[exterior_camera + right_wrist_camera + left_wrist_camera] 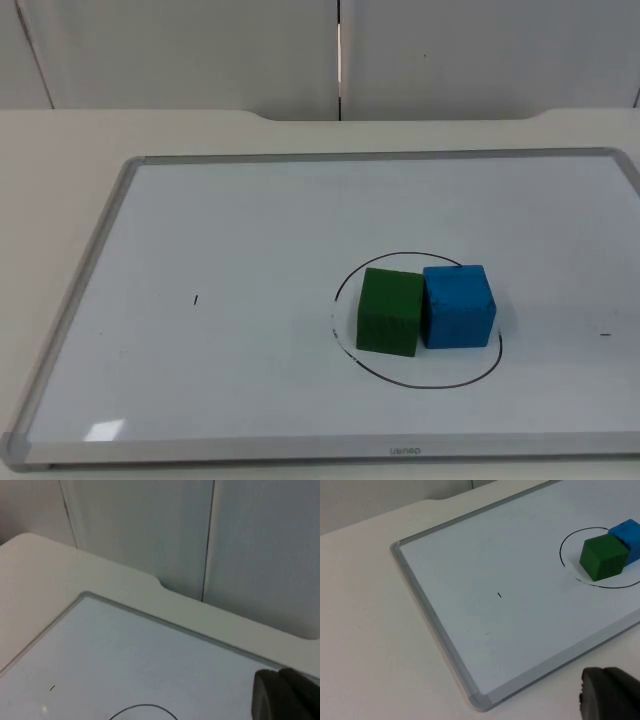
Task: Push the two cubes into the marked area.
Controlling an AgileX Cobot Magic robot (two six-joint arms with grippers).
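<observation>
The green cube [389, 311] and the blue cube [458, 306] sit side by side, touching, inside the black drawn circle [340, 285] on the whiteboard [200, 230] — the green one's lower edge lies close to the line. The left gripper [610, 694] hangs off the board, past its near corner, well apart from the cubes. The right gripper [285, 692] hovers high up, well short of the board's far edge, facing the partition wall [150, 525]. Both grippers are pressed together.
</observation>
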